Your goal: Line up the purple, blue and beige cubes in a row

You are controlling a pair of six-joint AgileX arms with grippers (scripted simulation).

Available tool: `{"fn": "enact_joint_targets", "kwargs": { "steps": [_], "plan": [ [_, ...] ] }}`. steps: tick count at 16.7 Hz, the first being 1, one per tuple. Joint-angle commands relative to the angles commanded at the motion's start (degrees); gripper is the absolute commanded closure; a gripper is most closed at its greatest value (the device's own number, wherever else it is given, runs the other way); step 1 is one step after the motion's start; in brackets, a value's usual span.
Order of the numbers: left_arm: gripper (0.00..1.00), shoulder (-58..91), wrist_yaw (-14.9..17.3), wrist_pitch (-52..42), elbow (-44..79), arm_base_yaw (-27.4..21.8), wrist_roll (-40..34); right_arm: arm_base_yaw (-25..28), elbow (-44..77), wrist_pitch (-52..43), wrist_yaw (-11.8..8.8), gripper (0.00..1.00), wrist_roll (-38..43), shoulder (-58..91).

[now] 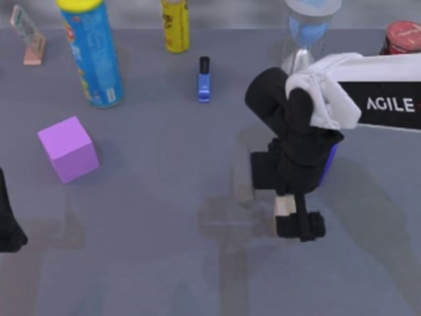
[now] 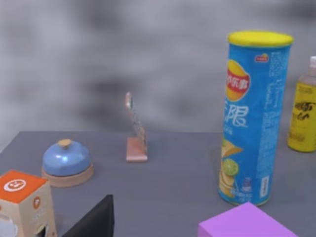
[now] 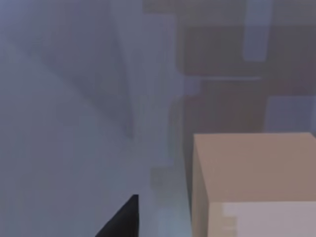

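Top view, beige cube [image 1: 284,208] beside right end effector [image 1: 299,224]

Soft, even light falls from above, and the scene is moderately bright with no hard glare. On the table [image 1: 164,263] shadows are faint and diffuse: a dim patch lies below the purple cube [image 1: 68,149], and broad, blocky grey shapes spread under the right arm [image 1: 309,131]. The surface has a slight sheen, carrying pale streaky reflections below the chips can [image 1: 92,52]. In the left wrist view the backdrop behind the table is a mottled grey blur. The right wrist view is smeared, the beige cube [image 3: 252,182] soft-edged against blotchy brown and blue patches.
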Motion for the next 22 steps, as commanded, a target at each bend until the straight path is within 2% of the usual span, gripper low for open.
{"fn": "enact_joint_targets", "kwargs": {
  "steps": [8, 15, 22],
  "plan": [
    [0.0, 0.0, 0.0, 0.0, 0.0, 0.0, 0.0, -0.03, 0.19, -0.2, 0.01, 0.0, -0.07, -0.09],
    [0.0, 0.0, 0.0, 0.0, 0.0, 0.0, 0.0, 0.17, 8.31, -12.84, -0.06, 0.0, -0.37, -4.13],
    [0.0, 0.0, 0.0, 0.0, 0.0, 0.0, 0.0, -0.45, 10.15, -14.48, 0.06, 0.0, 0.46, -3.86]
  ]
}}
